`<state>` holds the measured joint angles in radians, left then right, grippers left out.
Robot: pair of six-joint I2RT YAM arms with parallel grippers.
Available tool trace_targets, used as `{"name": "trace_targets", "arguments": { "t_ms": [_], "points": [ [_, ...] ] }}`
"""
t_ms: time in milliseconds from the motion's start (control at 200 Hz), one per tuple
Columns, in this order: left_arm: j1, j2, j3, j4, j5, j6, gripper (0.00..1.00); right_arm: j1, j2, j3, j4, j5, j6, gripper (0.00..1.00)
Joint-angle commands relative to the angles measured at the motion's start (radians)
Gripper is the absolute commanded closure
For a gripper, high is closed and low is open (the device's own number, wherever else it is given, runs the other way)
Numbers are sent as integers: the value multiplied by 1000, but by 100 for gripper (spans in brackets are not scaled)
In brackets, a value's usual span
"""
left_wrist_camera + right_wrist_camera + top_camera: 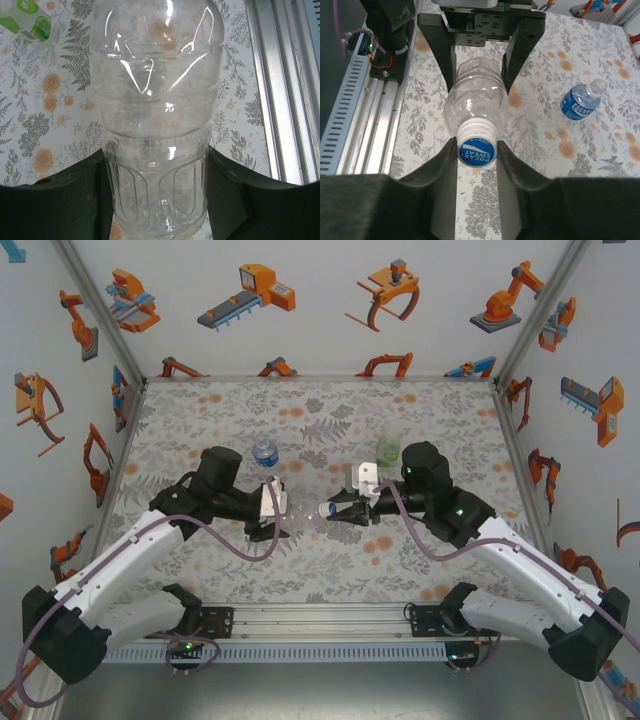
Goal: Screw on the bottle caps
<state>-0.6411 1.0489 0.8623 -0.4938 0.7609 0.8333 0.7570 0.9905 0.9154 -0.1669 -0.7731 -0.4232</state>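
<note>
White enclosure walls (330, 300) printed with orange robot drawings surround a grey floral table (330, 405). Above its middle the left gripper (480, 85) clamps the colourless bottle (475, 102) by its body, held tilted, cap end higher. The right gripper (477, 147) is pinched narrow on the blue-topped cap (476, 152) seated on that bottle's neck. Whether the cap is fully threaded cannot be told. The blue-labelled bottle (579, 104), apparently white-capped, and the green-tinted bottle (388, 447) stand apart behind, so some of the task likely remains.

Floral table (320, 575) bears blue-labelled bottle (265, 453), green bottle (388, 447), seemingly upright.
</note>
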Motion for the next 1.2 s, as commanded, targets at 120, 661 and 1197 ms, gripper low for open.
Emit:
{"name": "trace_targets", "arguments": {
  "t_ms": [120, 661, 1197],
  "points": [
    [-4, 12, 29, -9, 42, 19, 100, 2, -4, -13, 54, 86, 242, 99],
    [-3, 18, 38, -3, 9, 12, 100, 1, 135, 153, -115, 478, 1608, 100],
    [-2, 4, 35, -3, 0, 7, 100, -1, 83, 259, -245, 592, 1121, 53]
  ]
}}
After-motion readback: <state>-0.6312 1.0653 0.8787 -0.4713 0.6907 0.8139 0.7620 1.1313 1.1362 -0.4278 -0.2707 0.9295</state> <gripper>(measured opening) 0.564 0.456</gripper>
